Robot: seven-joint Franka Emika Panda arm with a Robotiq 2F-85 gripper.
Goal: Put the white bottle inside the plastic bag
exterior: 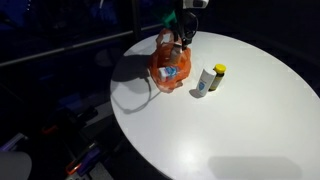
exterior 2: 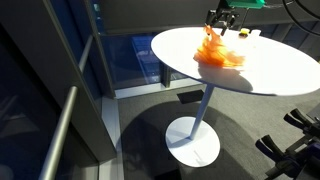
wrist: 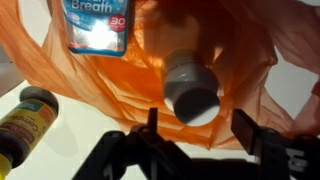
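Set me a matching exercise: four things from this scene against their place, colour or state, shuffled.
Things:
1. white bottle
2. plastic bag
3. yellow-capped container
4. gripper

Descriptions:
A. open, above the bag
B. on the table, beside the bag
C. inside the bag
D. orange, crinkled

Pairs: 1-C, 2-D, 3-B, 4-A

white bottle: only the capped end shows in the wrist view; the rest seems sunk in folds of the plastic bag
blue packet: cut by the edge at 12 o'clock
yellow-capped container: cut at 8 o'clock
gripper: fingers dark, bases cut at 6 o'clock
in the second exterior view: bag contents too small to tell
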